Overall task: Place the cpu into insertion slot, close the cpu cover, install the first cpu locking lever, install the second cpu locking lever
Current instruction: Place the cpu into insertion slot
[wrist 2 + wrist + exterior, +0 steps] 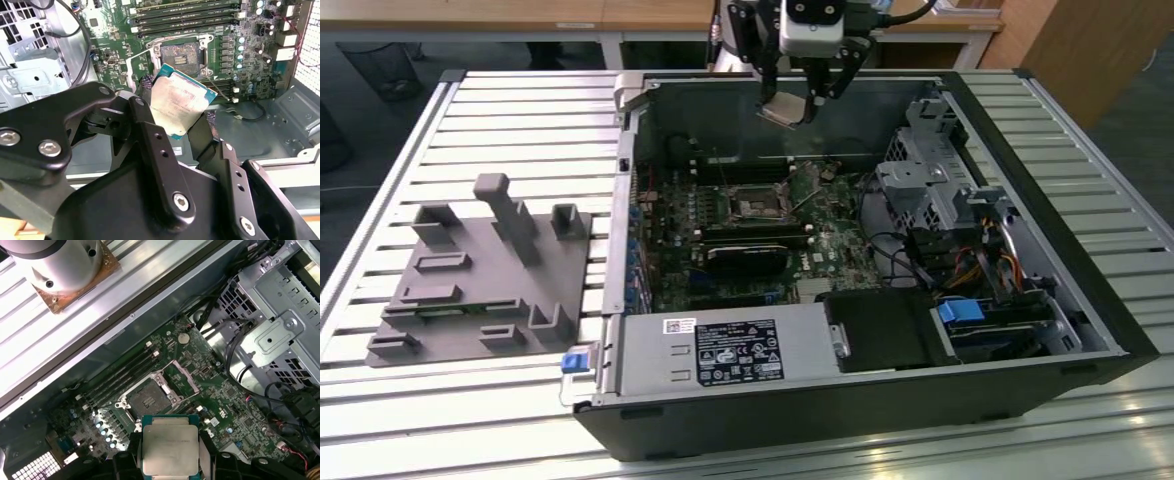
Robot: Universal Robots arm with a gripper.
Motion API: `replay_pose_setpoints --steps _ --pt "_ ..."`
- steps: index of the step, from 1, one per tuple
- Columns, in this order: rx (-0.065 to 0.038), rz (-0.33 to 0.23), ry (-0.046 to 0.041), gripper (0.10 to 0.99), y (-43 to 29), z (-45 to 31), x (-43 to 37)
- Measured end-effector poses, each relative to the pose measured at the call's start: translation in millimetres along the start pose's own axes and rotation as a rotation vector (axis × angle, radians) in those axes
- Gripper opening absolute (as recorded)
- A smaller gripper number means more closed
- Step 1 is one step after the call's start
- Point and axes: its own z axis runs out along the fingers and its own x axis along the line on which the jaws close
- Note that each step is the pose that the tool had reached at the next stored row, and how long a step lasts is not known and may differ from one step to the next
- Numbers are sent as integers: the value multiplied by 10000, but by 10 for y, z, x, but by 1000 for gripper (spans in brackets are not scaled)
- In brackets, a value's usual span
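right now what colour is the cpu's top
Pale silver-beige; the cpu shows best in the second wrist view.

Bright, even light falls from overhead in the exterior view. The slatted surface (pixel 507 120) glares pale at the lower left of the frame, while the computer case (pixel 854 425) holds shadow inside (deepest along its far wall). In the second wrist view the chip (pixel 177 102) carries a soft sheen.

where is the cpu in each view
Exterior view: the cpu held in the gripper, high over the open case.
Second wrist view: the cpu, tilted, near the insertion slot.
First wrist view: the cpu, near the slot.
Shared landmark: the insertion slot.
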Motion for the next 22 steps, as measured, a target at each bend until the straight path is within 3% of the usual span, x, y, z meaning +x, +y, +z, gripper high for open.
replay_pose_setpoints --steps 22 --pt "-20 1048 -94 537 0 4 0"
